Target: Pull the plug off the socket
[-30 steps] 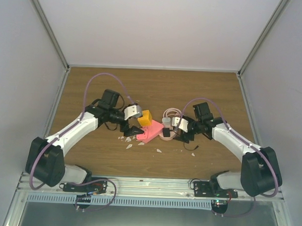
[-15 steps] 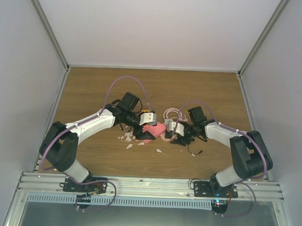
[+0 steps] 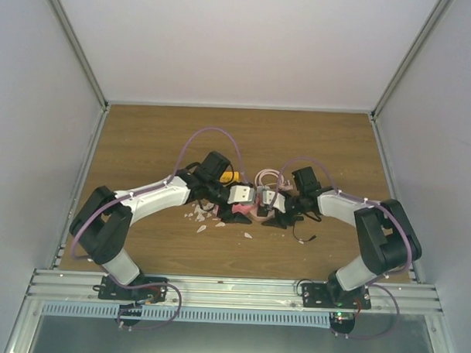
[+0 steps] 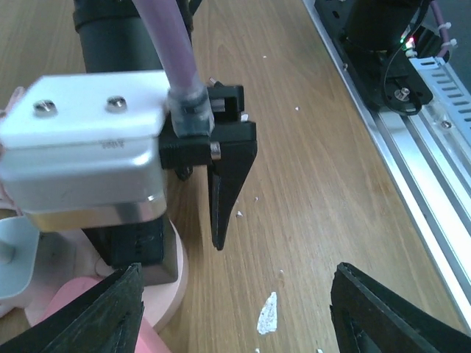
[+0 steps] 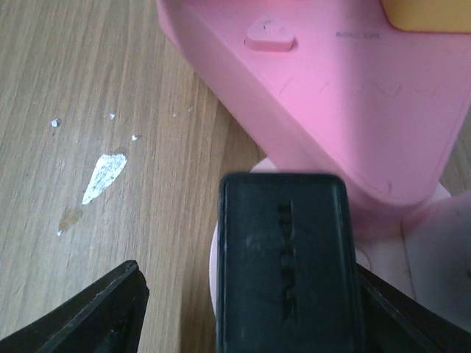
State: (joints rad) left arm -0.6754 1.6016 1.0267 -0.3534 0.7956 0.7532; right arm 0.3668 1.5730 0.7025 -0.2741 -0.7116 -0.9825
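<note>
1. Position of arms. Both arms reach in to the middle of the wooden table (image 3: 144, 142), and their wrists face each other closely over the pink parts.

2. Socket. The socket (image 5: 353, 103), a pale pink round disc with a coiled cable, lies flat on the table at the centre, between the two grippers. A yellow cube (image 5: 434, 11) sits at the far side of the pink triangle beside it.

3. Plug. The plug (image 5: 287, 257), a black rectangular block, stands upright on the socket.

4. Right gripper (image 5: 250, 294). The fingers are spread to either side of the plug. On one side, bare table shows between finger and plug, so the plug is not clamped. Contact on the other side cannot be told.

5. Left gripper (image 4: 235, 316). The fingers stand wide apart. Only bare wood and a white flake (image 4: 268, 315) lie between them, and nothing is held. The socket's edge shows just beside one finger.

6. Other items. A coiled pale cable (image 3: 268, 178) lies just beyond the grippers. More white flakes (image 3: 199, 218) are scattered on the near left side of the pink triangle.
</note>
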